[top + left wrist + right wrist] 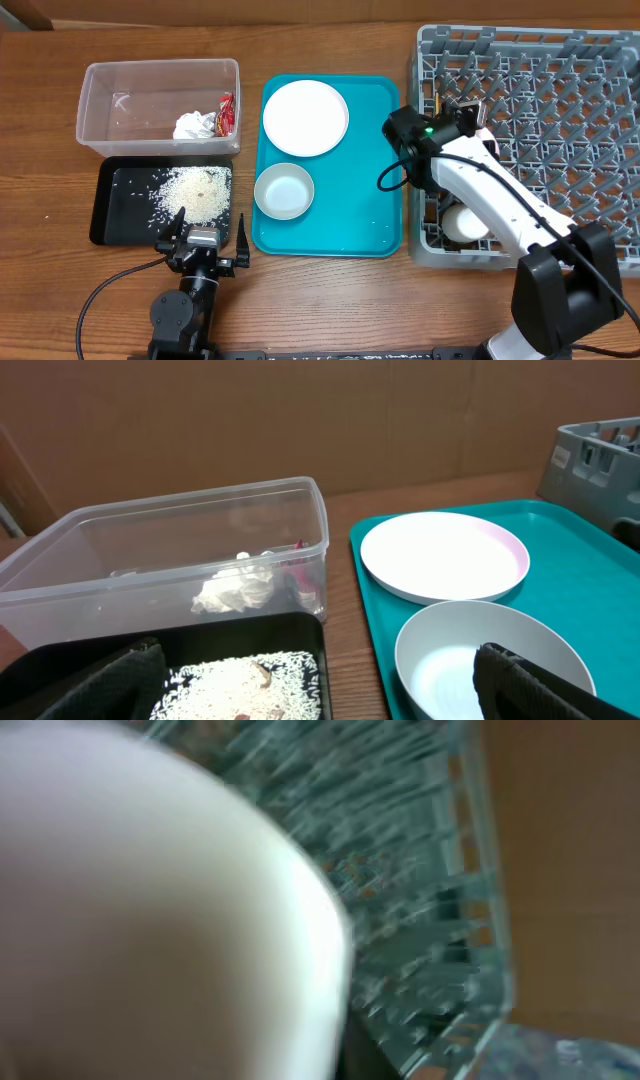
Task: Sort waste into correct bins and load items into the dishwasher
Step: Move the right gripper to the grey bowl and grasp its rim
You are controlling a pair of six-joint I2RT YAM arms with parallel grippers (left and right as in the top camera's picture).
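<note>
Your right gripper is over the left edge of the rack, toward its far side. Its wrist view is badly smeared, which suggests motion. A white piece fills the left of that view with rack lattice behind it. It is probably a dish going into the rack, and the jaws are clamped on it. Slow down until that view sharpens, then confirm the hold before you descend. Aim for a free gap between peg rows, well clear of the white dish lying in the rack's near-left corner under your arm. Lower until the piece leans on the pegs, open only when it rests on its own, and lift straight up so the fingers do not drag it out. Your left gripper hangs at the near edge of the black tray with its fingers wide apart and holding nothing. Leave it there, off the rice. The tissue and wrapper lie in the tub, so the waste looks sorted. The plate and bowl wait on the teal tray, so leave them room in the rack.
</note>
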